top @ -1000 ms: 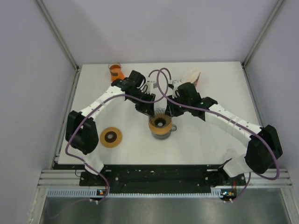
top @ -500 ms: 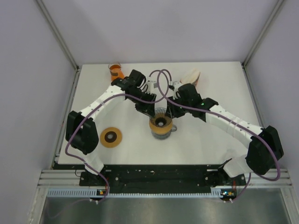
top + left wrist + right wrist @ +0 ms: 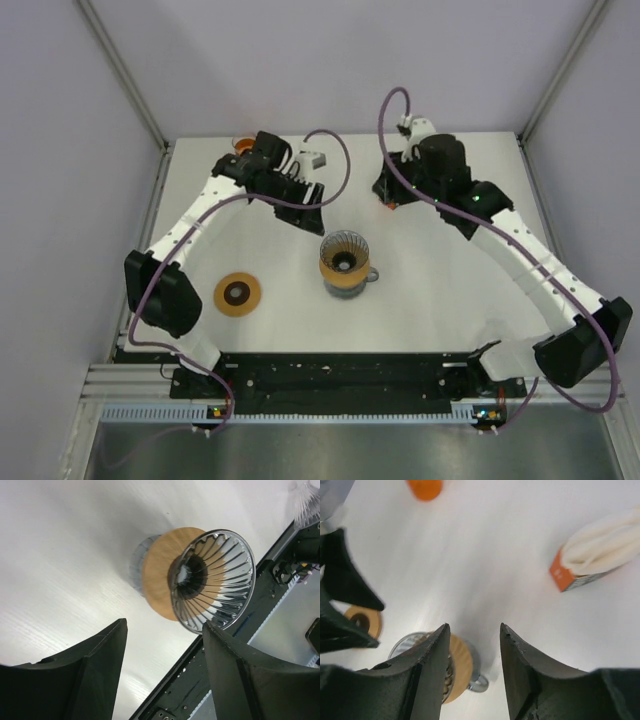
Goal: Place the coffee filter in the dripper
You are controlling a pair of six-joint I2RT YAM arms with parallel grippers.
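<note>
The dripper (image 3: pixel 343 258), a clear ribbed cone with a wooden collar on a small cup, stands mid-table and holds no filter. It also shows in the left wrist view (image 3: pixel 212 580) and the right wrist view (image 3: pixel 460 662). The white coffee filters (image 3: pixel 602 542) sit stacked in an orange holder at the far side; my right arm hides them in the top view. My left gripper (image 3: pixel 312 207) (image 3: pixel 165 625) is open and empty, behind and left of the dripper. My right gripper (image 3: pixel 386 190) (image 3: pixel 474 626) is open and empty, between the dripper and the filters.
A wooden disc with a black centre (image 3: pixel 237 294) lies left of the dripper and shows in the right wrist view (image 3: pixel 364 620). An orange object (image 3: pixel 425 487) stands at the far left, mostly behind my left arm in the top view. Grey walls enclose the table.
Both grippers have drawn back from the dripper. The left moved back and left. The right moved back and right, over the filter holder, now covering it in the top view.
</note>
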